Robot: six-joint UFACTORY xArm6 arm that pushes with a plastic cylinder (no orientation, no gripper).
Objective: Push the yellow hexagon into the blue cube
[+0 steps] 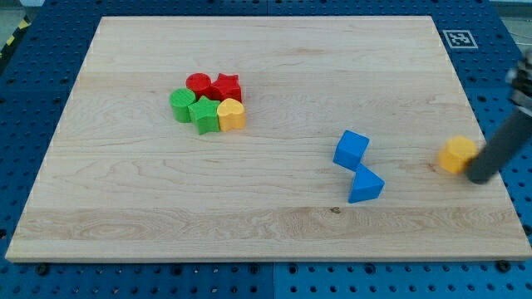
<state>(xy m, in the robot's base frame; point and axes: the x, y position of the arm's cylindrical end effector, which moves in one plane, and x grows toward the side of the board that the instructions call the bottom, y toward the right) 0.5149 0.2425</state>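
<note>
The yellow hexagon (457,154) lies near the board's right edge. The blue cube (351,150) lies to its left, with a gap of bare wood between them. A blue triangular block (365,185) touches the cube's lower right corner. My tip (479,174) is at the end of the dark rod that comes in from the view's right. It stands just right of and slightly below the yellow hexagon, touching it or nearly so.
A tight cluster sits at the upper left of the wooden board (266,232): a red cylinder (198,83), a red star (226,87), a green cylinder (181,105), a green star (203,114) and a yellow heart (232,115).
</note>
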